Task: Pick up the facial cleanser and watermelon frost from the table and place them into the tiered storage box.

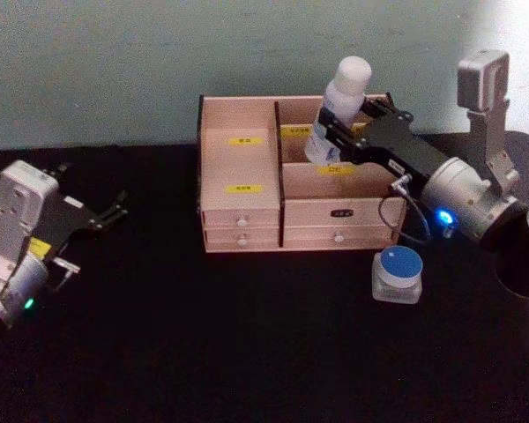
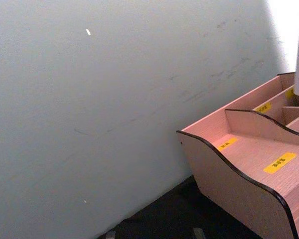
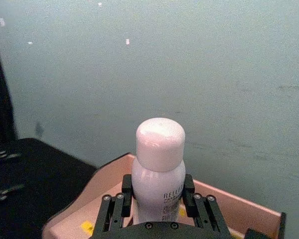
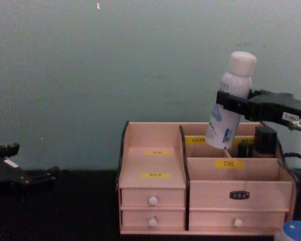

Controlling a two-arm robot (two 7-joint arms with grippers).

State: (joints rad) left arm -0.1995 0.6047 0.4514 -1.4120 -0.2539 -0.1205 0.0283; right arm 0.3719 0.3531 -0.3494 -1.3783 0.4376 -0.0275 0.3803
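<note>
The right end effector reaches in from the right, over the far right part of the tiered storage box, and is clamped on the facial cleanser, with one finger on each side of the white body just below the shoulder. In the chest view the facial cleanser is tilted, with its cap leaning up to the right and its base just over the back compartment left of the small divider, below the line of the box's back wall. The right wrist view shows the rounded cap and the blue print of the facial cleanser standing up between the black fingers. The watermelon frost sits upright on the black worktop, near the box's front right corner and apart from it, with its blue lid on. The left end effector hangs over the left side of the worktop, well apart from the box, holding nothing. Its fingertips stand wide apart in the left wrist view, which also shows the box's curved, black-trimmed side wall.
</note>
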